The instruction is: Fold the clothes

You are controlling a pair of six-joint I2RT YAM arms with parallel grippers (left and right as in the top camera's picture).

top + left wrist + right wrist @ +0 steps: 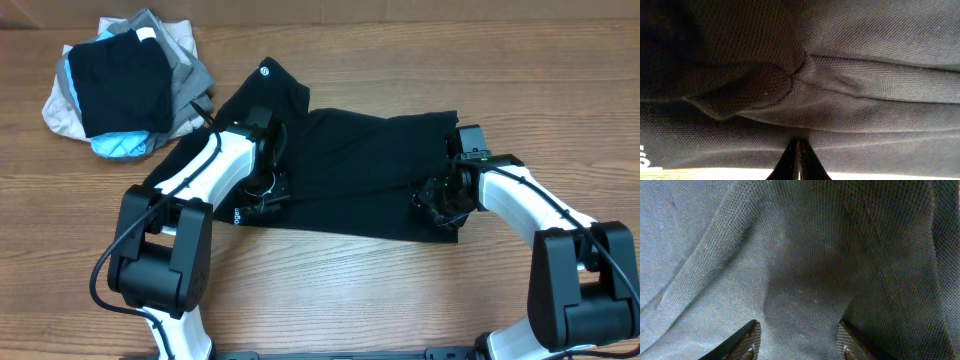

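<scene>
1. Table: brown wood-grain wooden table (380, 290), bearing every item below.
2. Left arm (200, 170): white shell with black joints. It reaches from the near-left base onto the left part of the cloth.
3. Left gripper (798, 150): dark fingers closed to a thin slit, the tips set against a fold of black mesh close to its hem. A pale strip of table shows beneath. Whether any cloth is nipped in the slit cannot be told.
4. Right arm (520, 195): same make, bent in from the near-right base to the cloth's right end.
5. Right gripper (799, 342): its two fingers (751, 339) stand well apart, with cloth bulging into the gap between them, unclamped.
6. Black soft fabric shirt (360, 170): lies across the middle of the table, long axis left to right, rumpled, with both grippers on it. Its far-left corner carries a tiny round white logo (265, 70).
7. Stacked pile of garments (120, 85): far-left corner of the table, black piece on top, with grey, beige and light-blue edges showing beneath. It sits near the shirt's far-left corner; contact cannot be told.
</scene>
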